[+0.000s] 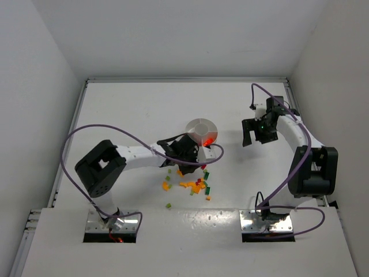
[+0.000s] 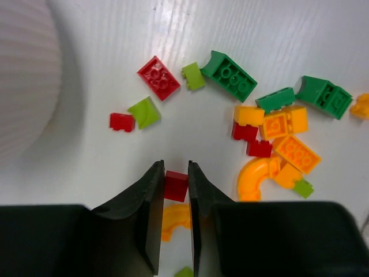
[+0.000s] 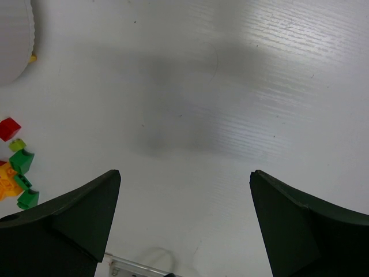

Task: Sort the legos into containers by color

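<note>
The left gripper [image 2: 174, 171] is pinched shut on a small red brick [image 2: 176, 186], caught at the very fingertips at the far edge of the scattered legos [image 1: 193, 183]. Whether the brick is off the table cannot be told. The white dish [image 1: 193, 124] sits just beyond the pile. Its near-right wedge looks red, so that is the likely target.

To do this step well, the arm should rise straight up before travelling, since an orange curved piece [image 2: 173, 219] lies right by the fingers. The hold looks shallow, so a slow carry suits it. The release is best made low inside the wedge, clear of the dividing walls.

The right gripper [image 3: 184, 173] hangs wide open over the table to the right, well apart.
</note>
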Controlling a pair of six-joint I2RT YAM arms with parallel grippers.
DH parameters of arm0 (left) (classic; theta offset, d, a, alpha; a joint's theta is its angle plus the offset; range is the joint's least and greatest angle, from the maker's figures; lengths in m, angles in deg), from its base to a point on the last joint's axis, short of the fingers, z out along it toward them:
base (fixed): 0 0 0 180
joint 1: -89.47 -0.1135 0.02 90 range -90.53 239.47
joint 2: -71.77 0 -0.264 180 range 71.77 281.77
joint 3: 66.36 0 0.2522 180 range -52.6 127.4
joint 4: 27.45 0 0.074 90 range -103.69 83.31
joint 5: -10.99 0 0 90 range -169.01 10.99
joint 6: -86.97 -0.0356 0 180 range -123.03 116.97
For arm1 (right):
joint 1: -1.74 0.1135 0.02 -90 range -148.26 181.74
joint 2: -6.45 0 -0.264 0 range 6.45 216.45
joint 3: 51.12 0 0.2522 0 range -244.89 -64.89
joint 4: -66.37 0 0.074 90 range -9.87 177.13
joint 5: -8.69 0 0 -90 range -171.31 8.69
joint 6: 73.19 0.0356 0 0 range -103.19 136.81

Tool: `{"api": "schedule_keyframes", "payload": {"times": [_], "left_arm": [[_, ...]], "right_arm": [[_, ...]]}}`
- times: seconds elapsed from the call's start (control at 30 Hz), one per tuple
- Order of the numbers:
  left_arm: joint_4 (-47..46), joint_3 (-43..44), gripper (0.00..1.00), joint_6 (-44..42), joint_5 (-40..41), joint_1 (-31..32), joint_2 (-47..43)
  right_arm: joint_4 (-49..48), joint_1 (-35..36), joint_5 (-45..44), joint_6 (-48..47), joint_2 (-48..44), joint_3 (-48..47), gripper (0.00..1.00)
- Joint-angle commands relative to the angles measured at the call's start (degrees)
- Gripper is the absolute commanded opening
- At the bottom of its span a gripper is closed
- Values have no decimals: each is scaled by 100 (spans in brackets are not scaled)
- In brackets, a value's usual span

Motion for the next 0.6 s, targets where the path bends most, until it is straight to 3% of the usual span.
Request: {"api": "schedule_keyframes", "payload": {"times": [0.0, 0.23, 0.57], "left_arm": [[261, 207, 14, -79, -448, -230, -676], [631, 832, 14, 123, -932, -617, -1091], [701, 1413, 15, 281, -819, -986, -678]], "right_arm": [[-128, -23, 98, 69, 53, -234, 94], [-128, -23, 98, 69, 106, -234, 94], [-76, 30, 150, 69, 211, -401, 94]]}}
